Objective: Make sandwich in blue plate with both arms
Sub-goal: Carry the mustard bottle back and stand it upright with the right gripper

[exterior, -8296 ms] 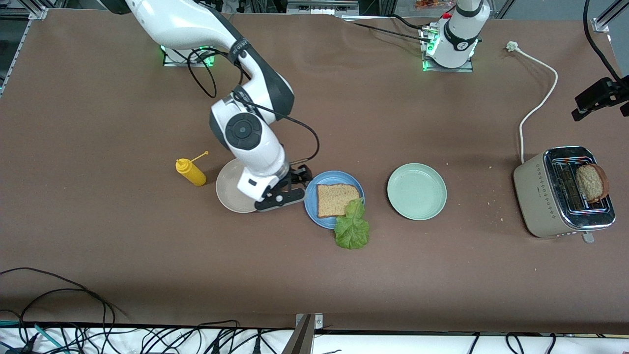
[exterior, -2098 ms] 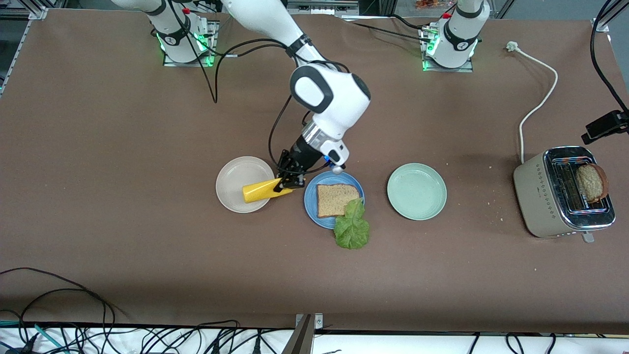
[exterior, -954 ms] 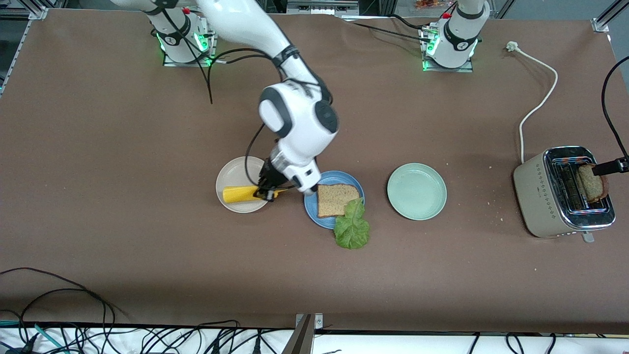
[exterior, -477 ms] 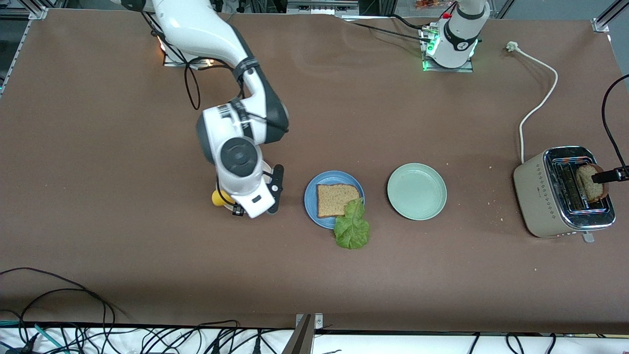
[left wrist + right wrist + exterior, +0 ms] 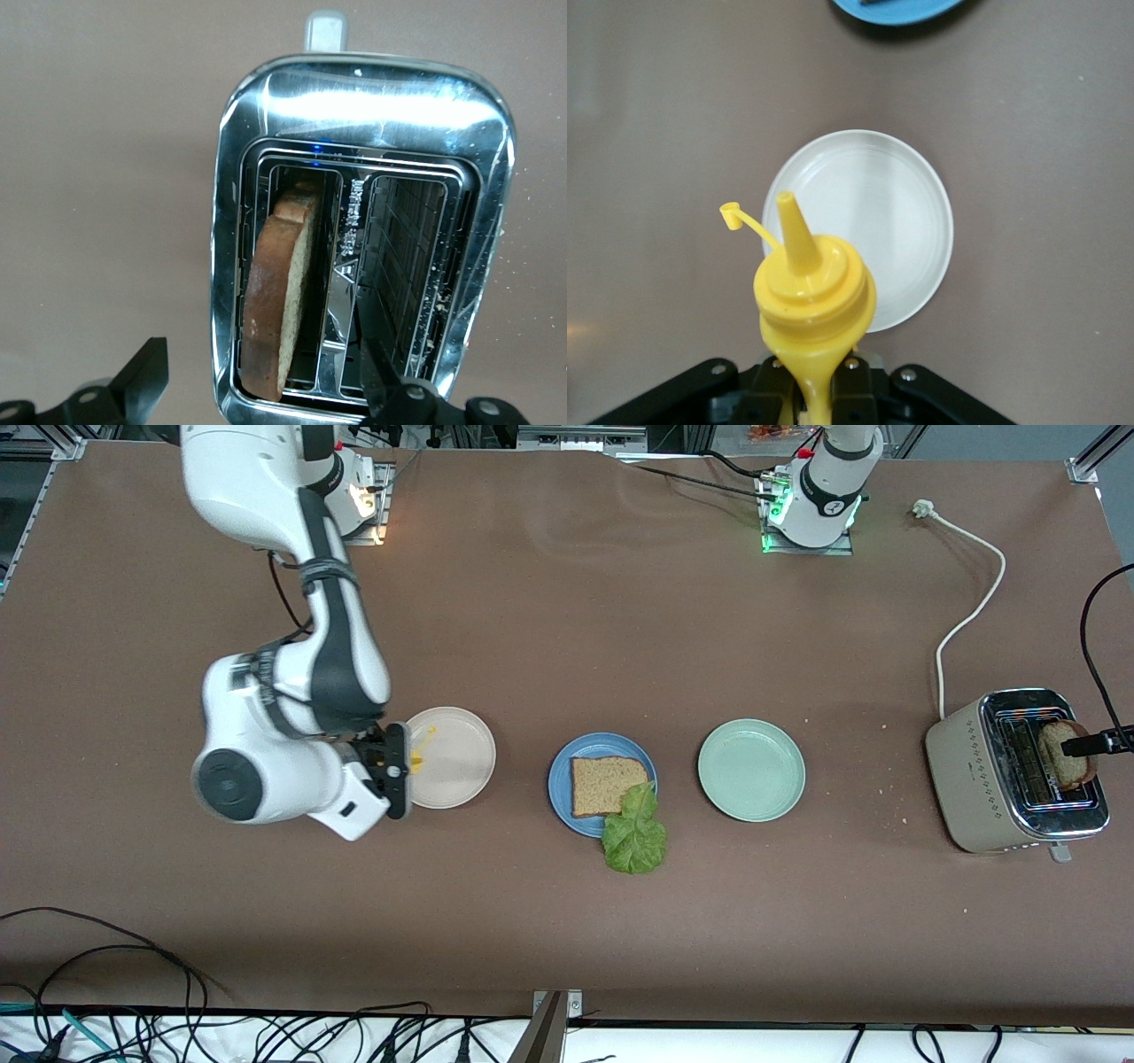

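Note:
One brown bread slice lies on the blue plate, and a green lettuce leaf overlaps its rim on the side nearer the camera. A second bread slice stands in a slot of the toaster. My left gripper hangs open over it, its fingers wide on either side, not touching. Over the edge of the beige plate, my right gripper is shut on the yellow squeeze bottle.
A pale green plate sits between the blue plate and the toaster. The toaster's white cord runs toward the left arm's base. Crumbs lie near the toaster. Cables hang along the table edge nearest the camera. The blue plate's rim shows in the right wrist view.
My right arm swung the squeeze bottle from beside the blue plate, across the beige plate, toward its own end of the table. My left gripper came down to the toaster slice.

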`<state>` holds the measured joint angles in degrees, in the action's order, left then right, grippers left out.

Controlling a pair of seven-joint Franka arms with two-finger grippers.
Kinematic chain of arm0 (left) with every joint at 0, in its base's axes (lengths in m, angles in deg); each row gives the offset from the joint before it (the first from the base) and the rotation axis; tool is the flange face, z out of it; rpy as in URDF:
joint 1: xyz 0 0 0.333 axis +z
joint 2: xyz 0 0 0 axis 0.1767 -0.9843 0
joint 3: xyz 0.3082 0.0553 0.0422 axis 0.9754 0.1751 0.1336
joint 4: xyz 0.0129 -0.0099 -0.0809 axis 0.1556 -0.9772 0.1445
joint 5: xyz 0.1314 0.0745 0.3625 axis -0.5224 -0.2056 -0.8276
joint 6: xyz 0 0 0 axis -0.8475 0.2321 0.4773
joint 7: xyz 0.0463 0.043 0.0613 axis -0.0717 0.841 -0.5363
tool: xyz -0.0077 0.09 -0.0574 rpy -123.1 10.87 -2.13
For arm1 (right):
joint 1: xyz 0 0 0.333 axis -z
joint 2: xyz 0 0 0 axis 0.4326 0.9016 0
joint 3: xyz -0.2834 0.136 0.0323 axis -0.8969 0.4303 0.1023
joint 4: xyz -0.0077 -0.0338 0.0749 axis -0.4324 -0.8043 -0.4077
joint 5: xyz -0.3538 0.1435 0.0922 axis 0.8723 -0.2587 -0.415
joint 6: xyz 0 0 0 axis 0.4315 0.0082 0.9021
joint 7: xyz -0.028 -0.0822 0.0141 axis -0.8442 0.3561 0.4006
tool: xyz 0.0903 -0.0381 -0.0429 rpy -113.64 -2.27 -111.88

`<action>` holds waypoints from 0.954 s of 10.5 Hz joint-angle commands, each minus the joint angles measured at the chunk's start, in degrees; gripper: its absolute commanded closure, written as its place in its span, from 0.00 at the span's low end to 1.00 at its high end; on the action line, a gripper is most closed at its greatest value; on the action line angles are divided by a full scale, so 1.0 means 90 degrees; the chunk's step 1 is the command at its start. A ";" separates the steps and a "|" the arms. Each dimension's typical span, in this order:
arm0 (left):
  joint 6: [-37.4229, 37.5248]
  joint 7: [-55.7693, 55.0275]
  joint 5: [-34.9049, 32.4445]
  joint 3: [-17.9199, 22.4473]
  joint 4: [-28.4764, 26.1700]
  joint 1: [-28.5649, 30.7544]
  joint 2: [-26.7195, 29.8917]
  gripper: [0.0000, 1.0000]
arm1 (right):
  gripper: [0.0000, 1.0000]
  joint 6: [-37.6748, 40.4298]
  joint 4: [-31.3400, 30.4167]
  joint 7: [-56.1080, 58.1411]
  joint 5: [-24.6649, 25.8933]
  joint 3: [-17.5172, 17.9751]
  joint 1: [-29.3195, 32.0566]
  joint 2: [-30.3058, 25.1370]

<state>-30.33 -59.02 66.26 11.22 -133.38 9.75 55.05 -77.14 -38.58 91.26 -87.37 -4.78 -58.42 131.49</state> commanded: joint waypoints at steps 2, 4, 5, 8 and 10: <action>0.0008 0.0239 -0.0093 -0.0041 0.0119 0.0042 -0.0124 0.24 | 1.00 0.0680 -0.1456 0.1979 -0.1546 0.0114 0.0868 -0.0612; 0.0008 0.0288 -0.0083 -0.0041 0.0119 0.0051 -0.0124 0.25 | 1.00 0.0737 -0.2183 0.3123 -0.1929 0.0016 0.1113 -0.0780; 0.0008 0.0288 -0.0083 -0.0041 0.0119 0.0061 -0.0124 0.25 | 1.00 0.0728 -0.2310 0.3689 -0.1970 0.0016 0.1201 -0.0770; 0.0017 0.0307 -0.0093 -0.0041 0.0089 0.0100 -0.0172 0.60 | 1.00 0.0728 -0.2905 0.4543 -0.2145 -0.0032 0.1270 -0.0838; 0.0017 0.0366 -0.0083 -0.0041 0.0089 0.0159 -0.0221 0.74 | 1.00 0.0669 -0.3326 0.4943 -0.2146 -0.0091 0.1270 -0.1013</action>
<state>-30.36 -57.62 66.26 11.24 -133.35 10.21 53.88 -70.88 -61.99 131.01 -105.27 -4.90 -46.64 126.41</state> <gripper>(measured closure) 0.520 0.938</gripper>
